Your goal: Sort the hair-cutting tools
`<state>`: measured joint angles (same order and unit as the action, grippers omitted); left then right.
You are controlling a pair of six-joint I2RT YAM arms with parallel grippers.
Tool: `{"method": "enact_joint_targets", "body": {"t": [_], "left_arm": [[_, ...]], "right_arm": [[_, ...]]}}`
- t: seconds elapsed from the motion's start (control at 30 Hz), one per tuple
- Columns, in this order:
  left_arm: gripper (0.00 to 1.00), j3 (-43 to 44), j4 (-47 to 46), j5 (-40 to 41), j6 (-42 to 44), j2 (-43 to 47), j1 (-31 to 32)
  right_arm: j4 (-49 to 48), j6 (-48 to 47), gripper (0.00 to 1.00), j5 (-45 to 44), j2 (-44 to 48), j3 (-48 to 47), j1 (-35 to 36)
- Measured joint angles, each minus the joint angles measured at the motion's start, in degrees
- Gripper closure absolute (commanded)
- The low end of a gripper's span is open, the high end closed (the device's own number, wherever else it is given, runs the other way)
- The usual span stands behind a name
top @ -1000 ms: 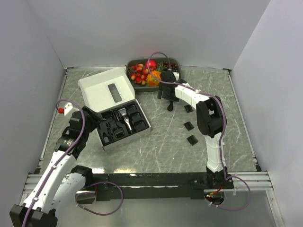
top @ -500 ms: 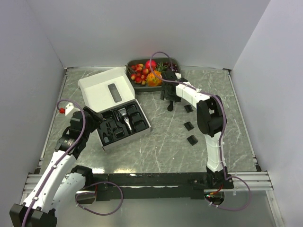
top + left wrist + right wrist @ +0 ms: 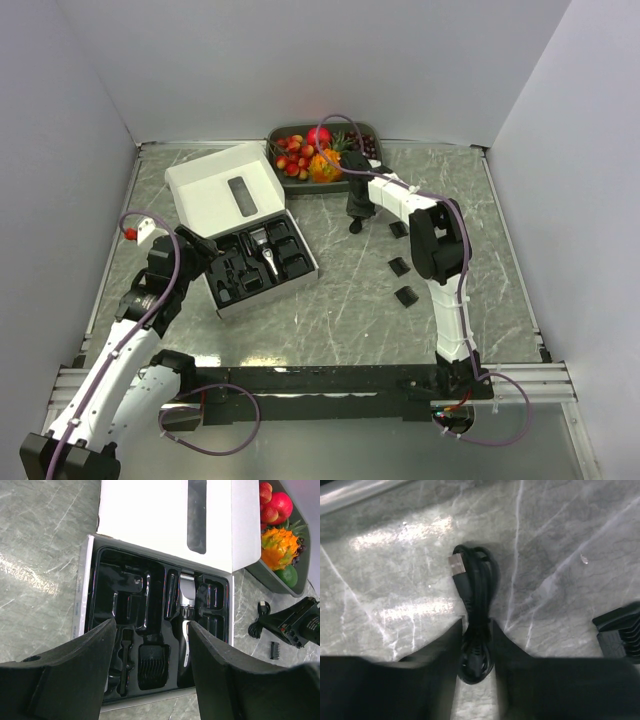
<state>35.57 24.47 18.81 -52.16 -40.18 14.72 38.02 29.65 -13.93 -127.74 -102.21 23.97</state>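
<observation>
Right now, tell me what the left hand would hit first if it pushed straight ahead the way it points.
The left hand would likely meet the black tray in the open box, probably its comb guard first, though depth is unclear.

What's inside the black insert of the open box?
A silver clipper and one comb guard; the largest pocket looks empty. The left gripper's fingers cover the near corners.

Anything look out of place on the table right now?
Three chunky black plastic comb guards lie loose on the table, right of the open white box whose black moulded insert has empty slots. A coiled black USB cable, pinched by the right gripper, is out too. Nothing looks damaged.
</observation>
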Motion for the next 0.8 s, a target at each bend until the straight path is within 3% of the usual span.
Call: {"method": "enact_joint_targets", "body": {"t": [0.1, 0.43, 0.63, 0.8], "left_arm": [[0.35, 0.0, 0.07, 0.0, 0.0, 0.24, 0.0], [0.35, 0.07, 0.76, 0.13, 0.13, 1.05, 0.15], [0.35, 2.69, 3.34, 0.39, 1.09, 1.6, 0.22], [0.35, 5.05, 4.61, 0.76, 2.1, 2.73, 0.26]], "right_arm": [[-0.07, 0.0, 0.89, -0.26, 0.0, 0.2, -0.02], [-1.6, -0.94, 0.9, -4.96, 6.45, 7.13, 2.43], [-2.82, -3.21, 0.89, -9.11, 15.06, 7.85, 10.47], [-5.22, -4.22, 0.89, -5.99, 19.17, 7.63, 17.11]]}}
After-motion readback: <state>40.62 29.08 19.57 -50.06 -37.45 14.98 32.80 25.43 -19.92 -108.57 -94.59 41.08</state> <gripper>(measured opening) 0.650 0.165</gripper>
